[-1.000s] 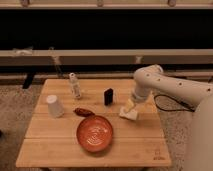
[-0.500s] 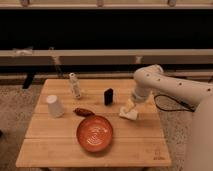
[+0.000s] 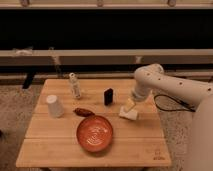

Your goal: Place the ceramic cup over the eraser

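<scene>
Nearest on the slatted wooden table sits one orange plate, then one small brown item. One ceramic cup stands at the left. One cream block lies at the right, under the tool, whose fingers are apart. One black eraser stands mid-table, one slim bottle farther back. Behind is a dark wall with rails.

1 cup, 1 eraser, 1 bottle, 1 plate, 1 block.

gripper right of eraser, gap between | ceramic cup side: bottle flanks lane
</scene>
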`<state>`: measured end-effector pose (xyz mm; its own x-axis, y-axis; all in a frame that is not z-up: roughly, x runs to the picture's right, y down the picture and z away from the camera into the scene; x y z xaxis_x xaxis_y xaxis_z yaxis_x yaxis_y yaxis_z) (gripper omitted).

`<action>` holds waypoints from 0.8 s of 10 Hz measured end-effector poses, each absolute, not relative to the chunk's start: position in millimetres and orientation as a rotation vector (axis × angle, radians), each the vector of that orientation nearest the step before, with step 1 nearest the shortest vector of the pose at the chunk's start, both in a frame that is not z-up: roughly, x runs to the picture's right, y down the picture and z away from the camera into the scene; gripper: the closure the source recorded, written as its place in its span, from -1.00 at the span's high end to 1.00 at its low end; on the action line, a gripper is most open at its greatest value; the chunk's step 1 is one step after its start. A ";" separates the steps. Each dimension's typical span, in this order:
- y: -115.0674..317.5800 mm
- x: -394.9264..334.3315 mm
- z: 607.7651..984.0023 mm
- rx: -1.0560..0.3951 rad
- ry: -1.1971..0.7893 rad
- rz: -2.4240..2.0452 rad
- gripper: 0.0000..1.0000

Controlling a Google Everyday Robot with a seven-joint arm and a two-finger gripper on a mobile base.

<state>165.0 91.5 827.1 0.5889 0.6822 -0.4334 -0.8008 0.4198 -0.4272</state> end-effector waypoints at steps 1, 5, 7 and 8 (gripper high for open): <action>82.6 151.2 828.4 -0.643 0.169 0.884 0.60; 45.4 95.5 829.8 -0.597 0.045 0.596 0.60; 37.5 87.5 830.2 -0.567 0.032 0.514 0.60; 33.4 76.9 832.0 -0.557 0.027 0.489 0.60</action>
<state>76.9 33.4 832.0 0.8856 0.4382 -0.1541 -0.4523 0.7380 -0.5008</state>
